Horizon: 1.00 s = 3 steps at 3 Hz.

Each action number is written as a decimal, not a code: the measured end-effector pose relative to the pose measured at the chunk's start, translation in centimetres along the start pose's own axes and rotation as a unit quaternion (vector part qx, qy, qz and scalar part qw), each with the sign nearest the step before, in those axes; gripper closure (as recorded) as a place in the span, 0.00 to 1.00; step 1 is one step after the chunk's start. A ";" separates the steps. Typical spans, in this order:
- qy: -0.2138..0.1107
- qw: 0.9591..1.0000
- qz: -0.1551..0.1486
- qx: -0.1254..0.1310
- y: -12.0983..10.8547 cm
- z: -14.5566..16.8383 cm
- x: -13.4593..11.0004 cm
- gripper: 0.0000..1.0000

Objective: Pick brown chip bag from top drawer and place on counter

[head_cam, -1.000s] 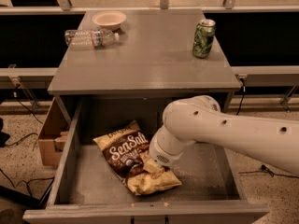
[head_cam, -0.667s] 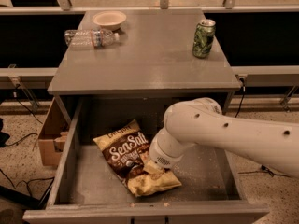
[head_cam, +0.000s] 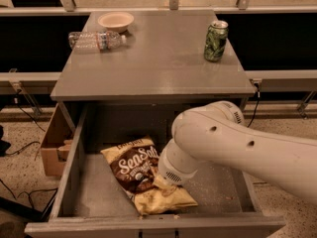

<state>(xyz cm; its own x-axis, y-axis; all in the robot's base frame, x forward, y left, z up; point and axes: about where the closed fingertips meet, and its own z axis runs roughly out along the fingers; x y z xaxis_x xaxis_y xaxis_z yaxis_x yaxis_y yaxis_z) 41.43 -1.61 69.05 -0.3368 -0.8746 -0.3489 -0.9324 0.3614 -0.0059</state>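
the grey counter (head_cam: 158, 63) holds a pale bowl (head_cam: 116, 20) and a clear bottle (head_cam: 96, 40) on its side at far left, and a green can (head_cam: 216, 40) upright at far right. below it the top drawer (head_cam: 69, 182) is open. the brown chip bag (head_cam: 141, 170) lies on the drawer floor, with the gripper (head_cam: 167, 181) down at its near end, probably touching; whether it grips i cannot tell. a cardboard box (head_cam: 52, 148) sits on the speckled floor at left.

Robot test lab, by the evidence — a lone grey cabinet (head_cam: 153, 78) on speckled floor (head_cam: 25, 170), loose cables (head_cam: 24, 117) and a cardboard box (head_cam: 51, 150) beside it, metal rails (head_cam: 280, 77) behind. The gripper (head_cam: 166, 180) is down in the top drawer (head_cam: 73, 170).
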 end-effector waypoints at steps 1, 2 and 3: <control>0.034 0.999 0.003 0.003 0.8 -3.5 -0.1 1.00; 0.066 0.998 -0.003 0.008 0.7 -7.7 -0.7 1.00; 0.082 0.997 -0.007 0.012 0.5 -12.7 -1.7 1.00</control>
<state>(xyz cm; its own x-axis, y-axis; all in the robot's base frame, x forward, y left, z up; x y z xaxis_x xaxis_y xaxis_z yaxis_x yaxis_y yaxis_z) 39.83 -4.09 81.56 -0.3417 -0.9201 -0.1916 -0.9346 0.3541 -0.0336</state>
